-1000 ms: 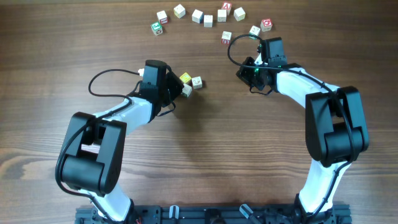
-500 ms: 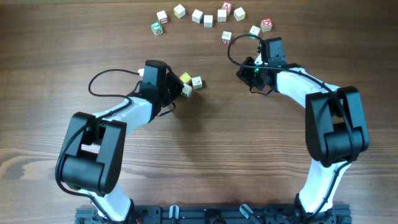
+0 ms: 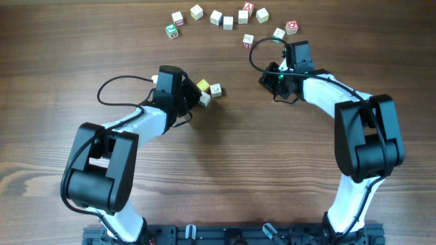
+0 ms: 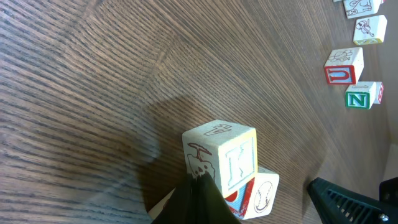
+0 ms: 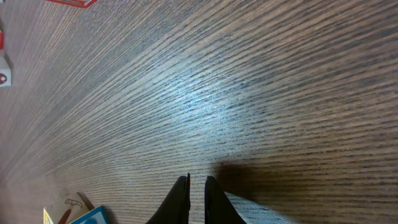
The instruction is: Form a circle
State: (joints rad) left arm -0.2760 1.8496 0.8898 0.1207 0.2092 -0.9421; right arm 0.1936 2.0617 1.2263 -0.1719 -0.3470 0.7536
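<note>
Although both claws were pressed together on nothing, the yellow-faced cube (image 3: 203,86) and two pale cubes (image 3: 215,89) were found bunched against the left claw (image 4: 198,188), well apart from the circle (image 3: 228,22), an open arc at the far side of the worktop (image 3: 225,170), nearer the right claw (image 5: 196,194)
</note>
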